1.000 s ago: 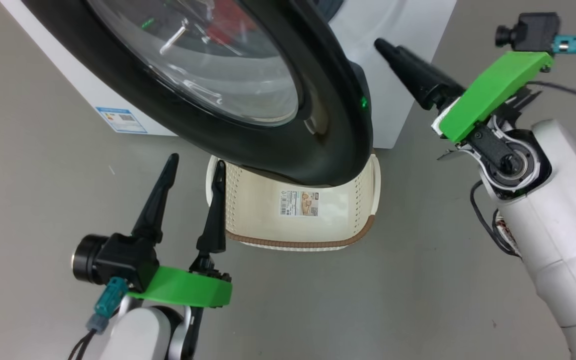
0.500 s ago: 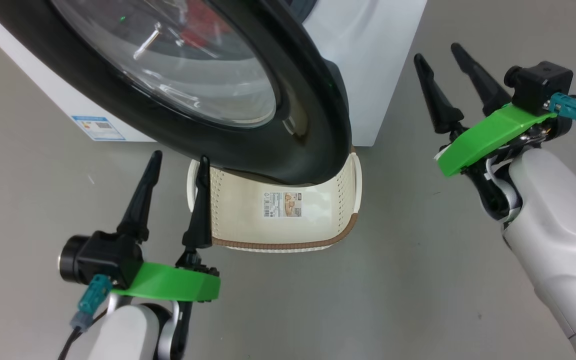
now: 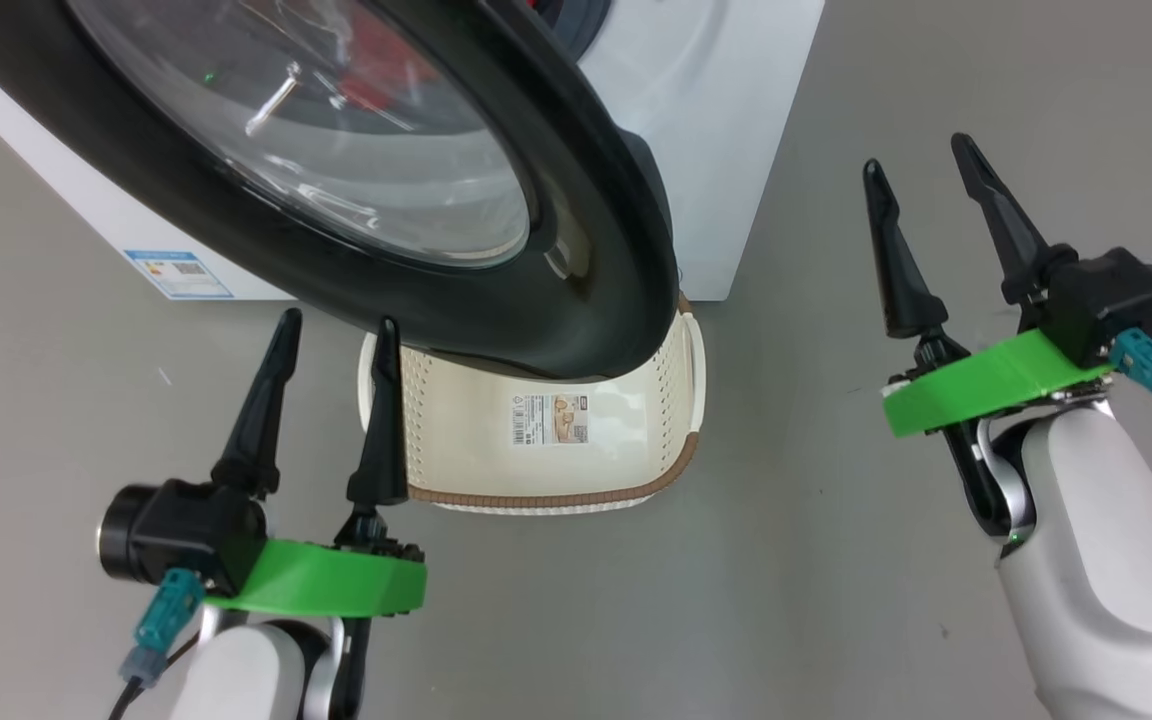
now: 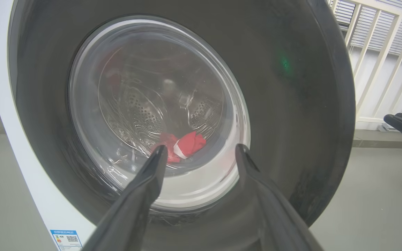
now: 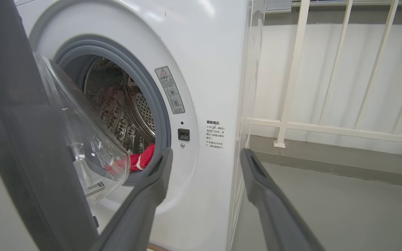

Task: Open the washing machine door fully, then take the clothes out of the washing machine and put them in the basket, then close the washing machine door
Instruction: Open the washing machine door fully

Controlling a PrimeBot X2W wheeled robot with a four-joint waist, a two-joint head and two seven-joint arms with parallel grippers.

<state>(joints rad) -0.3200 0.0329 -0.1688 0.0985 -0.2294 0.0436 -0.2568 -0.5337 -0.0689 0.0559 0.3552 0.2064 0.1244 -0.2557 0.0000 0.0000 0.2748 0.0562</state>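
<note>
The washing machine door (image 3: pixel 576 250) stands partly ajar, its black ring and glass bowl (image 4: pixel 152 111) overhanging the basket (image 3: pixel 671 395) on the floor. Red clothes (image 5: pixel 141 160) lie inside the drum of the white washing machine (image 5: pixel 208 69); the clothes (image 4: pixel 187 144) also show through the glass. My left gripper (image 3: pixel 331 330) is open and empty, beside the basket's left end just under the door's lower edge. My right gripper (image 3: pixel 921 155) is open and empty over bare floor, right of the machine. In the right wrist view it (image 5: pixel 206 151) points at the machine's front right edge.
A white railing (image 5: pixel 326 129) runs along the wall to the right of the machine. Grey floor (image 3: pixel 816 560) spreads in front of and to the right of the basket. A blue label (image 3: pixel 178 274) marks the machine's lower left.
The head camera has shifted, sliding the scene left. My right gripper has pulled back from the door's edge and turned fingers up. The left gripper has not moved relative to the basket.
</note>
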